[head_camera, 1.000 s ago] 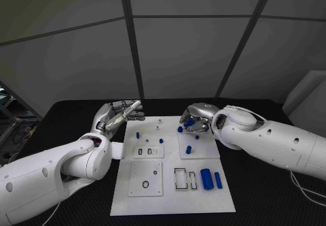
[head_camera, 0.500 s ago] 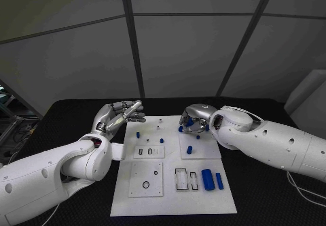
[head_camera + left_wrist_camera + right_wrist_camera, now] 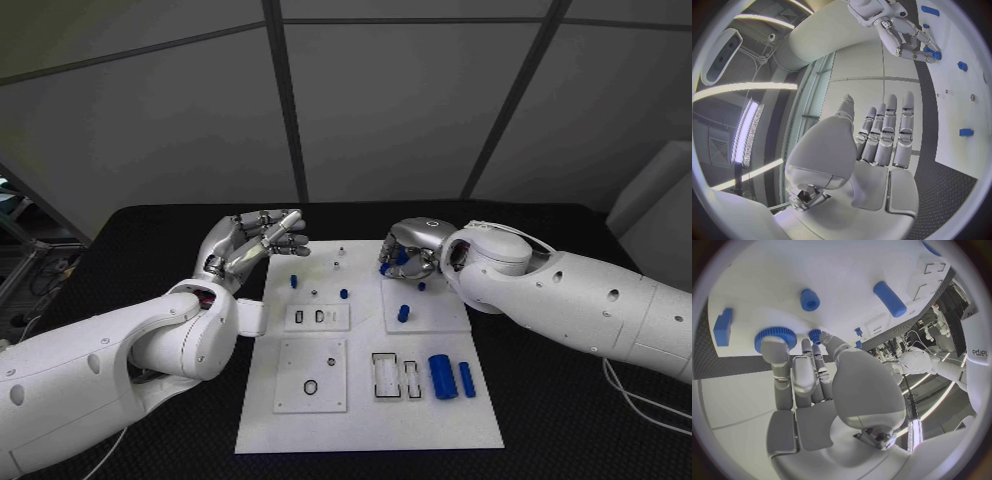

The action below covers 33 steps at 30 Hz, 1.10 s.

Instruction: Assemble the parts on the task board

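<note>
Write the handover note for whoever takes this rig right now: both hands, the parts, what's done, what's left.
Left hand: holds nothing, fingers straight and together, raised beside the task board's far left corner.
Right hand: fingertips on a blue toothed wheel at the board's far right; whether it is lifted, I cannot tell.
Parts: small blue pegs stand mid-board; a blue cylinder lies on the right; a thick one and a thin one lie near the front right.
Done: nothing clearly finished.
Left: place the wheel, then fit the loose cylinders.
</note>
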Each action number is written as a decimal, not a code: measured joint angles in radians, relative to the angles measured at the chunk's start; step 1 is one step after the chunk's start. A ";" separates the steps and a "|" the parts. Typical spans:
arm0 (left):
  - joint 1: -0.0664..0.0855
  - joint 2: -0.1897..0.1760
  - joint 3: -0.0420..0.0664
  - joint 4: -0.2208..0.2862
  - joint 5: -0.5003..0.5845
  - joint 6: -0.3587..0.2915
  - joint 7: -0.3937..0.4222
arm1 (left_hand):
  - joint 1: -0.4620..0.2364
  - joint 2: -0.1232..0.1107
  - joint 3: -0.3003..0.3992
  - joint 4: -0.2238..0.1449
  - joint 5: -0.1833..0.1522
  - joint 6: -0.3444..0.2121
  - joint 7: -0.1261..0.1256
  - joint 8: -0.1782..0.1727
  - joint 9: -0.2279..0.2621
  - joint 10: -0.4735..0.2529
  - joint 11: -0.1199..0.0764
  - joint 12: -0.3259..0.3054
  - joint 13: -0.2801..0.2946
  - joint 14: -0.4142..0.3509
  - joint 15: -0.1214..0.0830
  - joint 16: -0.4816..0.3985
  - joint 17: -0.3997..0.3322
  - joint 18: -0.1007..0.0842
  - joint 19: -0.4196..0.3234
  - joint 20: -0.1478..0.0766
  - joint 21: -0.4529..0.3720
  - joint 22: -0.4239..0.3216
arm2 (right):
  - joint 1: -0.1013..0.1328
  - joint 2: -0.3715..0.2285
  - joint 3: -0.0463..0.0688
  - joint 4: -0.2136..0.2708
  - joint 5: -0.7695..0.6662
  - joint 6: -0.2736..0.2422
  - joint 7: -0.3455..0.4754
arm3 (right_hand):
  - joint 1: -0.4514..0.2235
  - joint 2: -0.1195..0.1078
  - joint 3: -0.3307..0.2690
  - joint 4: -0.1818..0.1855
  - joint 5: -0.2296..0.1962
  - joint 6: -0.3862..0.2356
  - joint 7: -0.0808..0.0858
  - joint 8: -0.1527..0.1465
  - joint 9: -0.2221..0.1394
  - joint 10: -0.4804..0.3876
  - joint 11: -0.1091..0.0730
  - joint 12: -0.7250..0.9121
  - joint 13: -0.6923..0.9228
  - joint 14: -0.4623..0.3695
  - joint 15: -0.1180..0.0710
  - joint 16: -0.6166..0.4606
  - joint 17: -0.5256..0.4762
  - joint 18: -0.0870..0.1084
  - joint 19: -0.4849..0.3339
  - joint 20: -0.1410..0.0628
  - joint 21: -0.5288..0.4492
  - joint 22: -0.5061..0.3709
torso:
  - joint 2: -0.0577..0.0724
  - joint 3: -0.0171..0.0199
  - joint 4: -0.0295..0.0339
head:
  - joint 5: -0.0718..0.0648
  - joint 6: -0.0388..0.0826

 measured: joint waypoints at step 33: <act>0.002 -0.003 0.000 0.002 -0.001 0.008 -0.008 | 0.000 0.000 -0.003 -0.003 0.000 0.000 0.000 -0.004 0.000 -0.004 0.004 -0.005 0.000 -0.001 0.001 -0.003 0.002 0.000 0.000 0.000 0.000 0.000 | 0.001 0.005 0.000 0.017 -0.001 -0.061 -0.001 | 0.032 0.001 0.081 0.000 -0.013 0.061 0.004 0.021 0.006 0.048 -0.005 0.005 0.007 0.000 0.000 0.034 0.016 -0.016 0.003 0.003 0.066 0.075 | 0.008 -0.0011 0.0012 | 0.001 0.000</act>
